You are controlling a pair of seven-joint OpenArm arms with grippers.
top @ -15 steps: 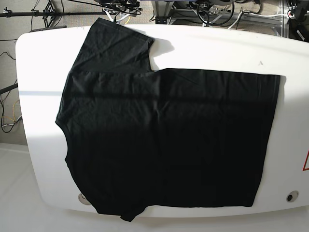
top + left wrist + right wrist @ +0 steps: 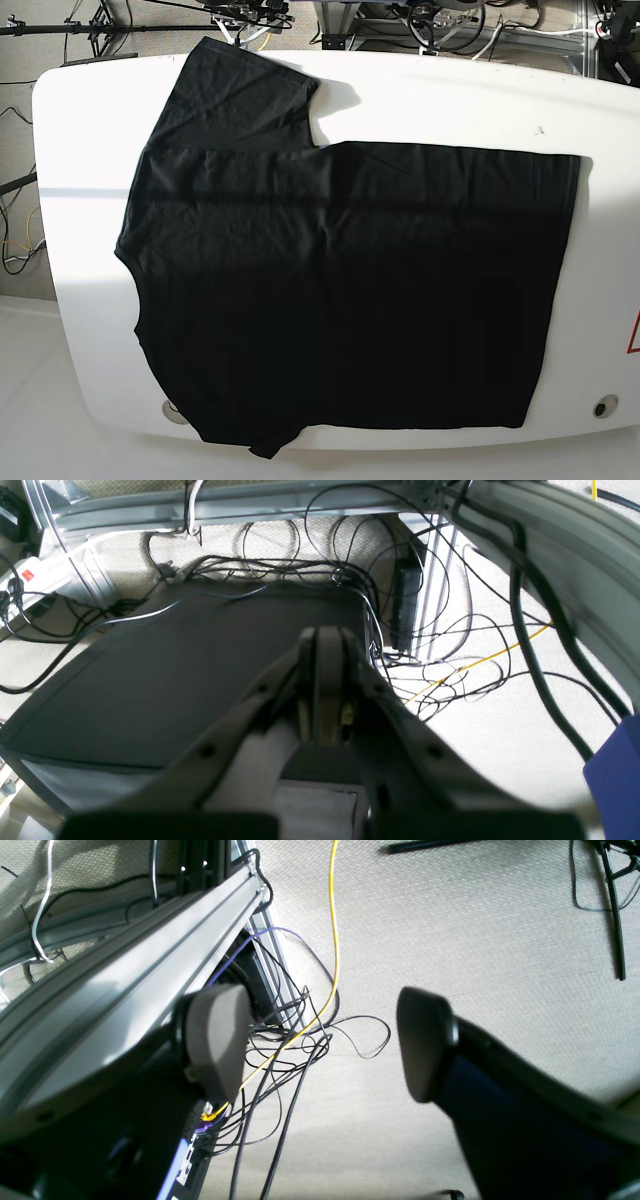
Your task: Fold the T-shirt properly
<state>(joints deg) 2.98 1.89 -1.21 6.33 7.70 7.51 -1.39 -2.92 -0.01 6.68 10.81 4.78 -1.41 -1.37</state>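
The T-shirt (image 2: 340, 280) is plain black and lies flat on the white table (image 2: 450, 100) in the base view, collar side to the left, hem to the right, one sleeve (image 2: 240, 95) reaching toward the far left. No print shows. Both grippers appear at the top edge of the base view. In the left wrist view my left gripper (image 2: 325, 640) is shut with nothing between its fingers, hanging off the table over a dark floor mat (image 2: 165, 680). In the right wrist view my right gripper (image 2: 320, 1045) stands open and empty above the carpet, beside the table's frame (image 2: 125, 985).
Tangled cables (image 2: 450, 670) and a yellow cable (image 2: 332, 940) lie on the carpet under the table. A power strip (image 2: 30, 580) sits at the left. Stands and cables (image 2: 250, 15) crowd the floor beyond the table's far edge.
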